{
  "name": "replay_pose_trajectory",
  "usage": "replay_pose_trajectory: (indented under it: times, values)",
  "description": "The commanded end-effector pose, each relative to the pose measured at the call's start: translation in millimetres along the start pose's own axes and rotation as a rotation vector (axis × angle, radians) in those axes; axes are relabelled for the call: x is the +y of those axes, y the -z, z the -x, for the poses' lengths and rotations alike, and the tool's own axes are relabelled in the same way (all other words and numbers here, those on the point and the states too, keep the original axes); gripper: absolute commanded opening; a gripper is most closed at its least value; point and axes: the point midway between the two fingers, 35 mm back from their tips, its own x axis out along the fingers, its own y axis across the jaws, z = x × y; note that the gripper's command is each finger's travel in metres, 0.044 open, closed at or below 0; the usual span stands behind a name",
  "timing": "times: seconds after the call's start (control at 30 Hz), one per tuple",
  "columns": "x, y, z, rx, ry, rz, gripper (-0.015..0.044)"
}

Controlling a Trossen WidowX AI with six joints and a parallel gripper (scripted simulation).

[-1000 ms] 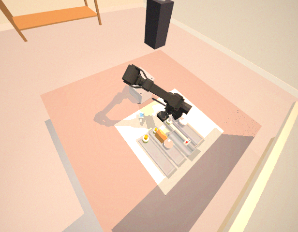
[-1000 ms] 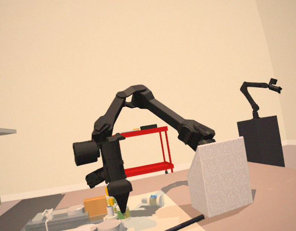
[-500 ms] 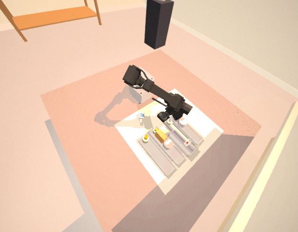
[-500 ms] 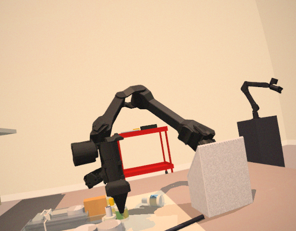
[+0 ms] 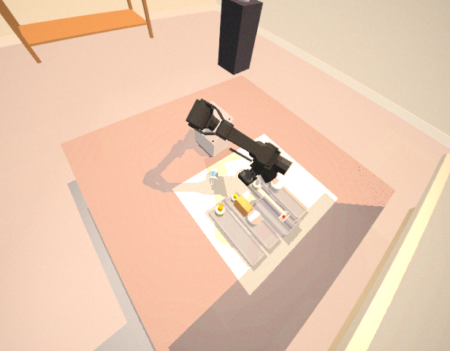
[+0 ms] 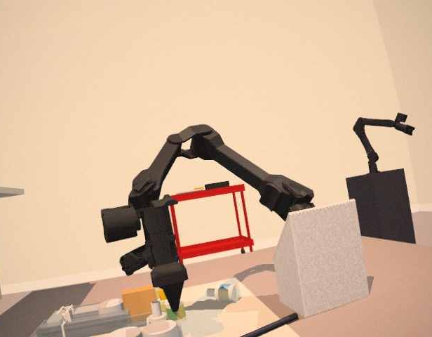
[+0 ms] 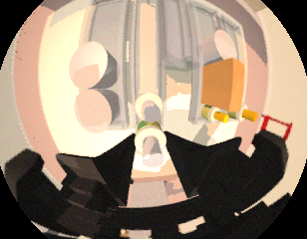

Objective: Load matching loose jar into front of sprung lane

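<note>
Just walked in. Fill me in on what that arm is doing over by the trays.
The arm's gripper is shut on a small green-banded jar, held low at the front end of a lane in the grey tray rack. In the wrist view a matching jar stands just ahead of the held one, in that lane. A blue-banded jar lies on its side on the mat, apart from the rack. An orange box sits in a neighbouring lane.
</note>
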Motion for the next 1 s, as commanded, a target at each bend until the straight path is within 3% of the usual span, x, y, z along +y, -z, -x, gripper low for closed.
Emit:
replay_pose_trajectory:
  times: [0.0, 0.97]
  values:
    - [-2.0, -13.6, 4.6, -0.031, 0.0, -0.023, 0.0]
    - [-3.0, -23.0, 7.4, -0.032, 0.0, -0.024, 0.0]
